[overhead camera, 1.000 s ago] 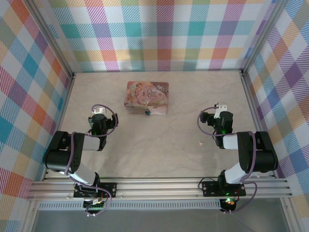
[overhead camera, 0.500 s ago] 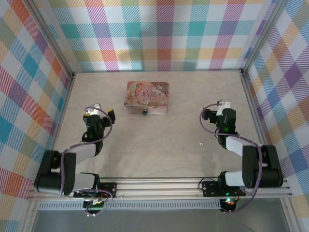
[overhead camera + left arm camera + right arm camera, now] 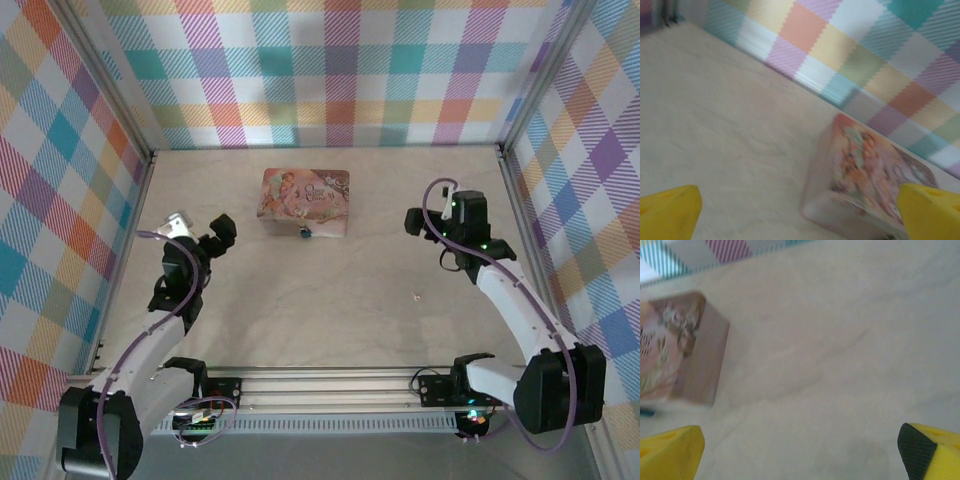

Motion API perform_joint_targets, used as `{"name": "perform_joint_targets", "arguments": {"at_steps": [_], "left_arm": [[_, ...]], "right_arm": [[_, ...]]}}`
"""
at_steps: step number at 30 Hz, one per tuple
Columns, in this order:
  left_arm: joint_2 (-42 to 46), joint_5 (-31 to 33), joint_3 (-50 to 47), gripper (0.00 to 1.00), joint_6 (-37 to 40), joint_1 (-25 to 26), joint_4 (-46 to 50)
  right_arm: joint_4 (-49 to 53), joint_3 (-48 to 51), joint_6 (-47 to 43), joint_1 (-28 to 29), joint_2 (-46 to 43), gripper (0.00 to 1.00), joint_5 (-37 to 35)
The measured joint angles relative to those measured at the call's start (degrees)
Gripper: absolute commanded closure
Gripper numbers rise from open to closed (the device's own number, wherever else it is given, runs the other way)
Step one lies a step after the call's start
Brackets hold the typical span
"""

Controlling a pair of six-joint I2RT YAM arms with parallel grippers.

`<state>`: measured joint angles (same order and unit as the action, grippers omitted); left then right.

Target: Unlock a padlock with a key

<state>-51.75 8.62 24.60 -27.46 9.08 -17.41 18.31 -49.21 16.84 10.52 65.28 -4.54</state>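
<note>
Blue-bodied, the tiny metal-shackled padlock (image 3: 304, 233) is sitting against the pink picture-printed rectangular tin box (image 3: 305, 198). The thin pale metallic key (image 3: 415, 295) is lying apart (nearer the right arm). The left gripper (image 3: 200, 226) and right gripper (image 3: 426, 207) are gaping empty.

Pale beige desk (image 3: 330, 320) w/ pink tin (image 3: 305, 200) at back-ctr, blue padlock (image 3: 303, 233) at tin's near edge, tiny key (image 3: 415, 295) lying apart toward R.

The pale beige worktop (image 3: 330, 310) lies open left, right and in front of the pink picture-printed rectangular tin box (image 3: 305, 195), the one bulky obstacle
</note>
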Motion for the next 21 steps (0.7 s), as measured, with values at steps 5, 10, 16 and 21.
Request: {"name": "perform_joint_targets", "arguments": {"at_steps": [5, 10, 16, 21], "left_arm": [[1.49, -3.19, 0.11, 0.00, -6.38, 6.21, 4.50], [-1.31, -3.19, 1.46, 0.00, -9.44, 15.21, 6.43], [-6.47, -1.53, 4.26, 0.00, -10.67, 21.86, 6.67], [-9.64, -0.76, 7.08, 0.00, -10.60, 23.93, 6.62]], "right_arm": [[11.78, -0.04, 4.02, 1.40, -0.83, 0.06, 0.98], [19.12, -0.04, 7.54, 2.71, 1.20, 0.09, 1.01], [21.24, 0.59, 11.34, 3.08, 8.46, 0.20, 3.15], [21.22, 3.91, 13.31, 3.26, 11.15, 0.24, 4.92]]}}
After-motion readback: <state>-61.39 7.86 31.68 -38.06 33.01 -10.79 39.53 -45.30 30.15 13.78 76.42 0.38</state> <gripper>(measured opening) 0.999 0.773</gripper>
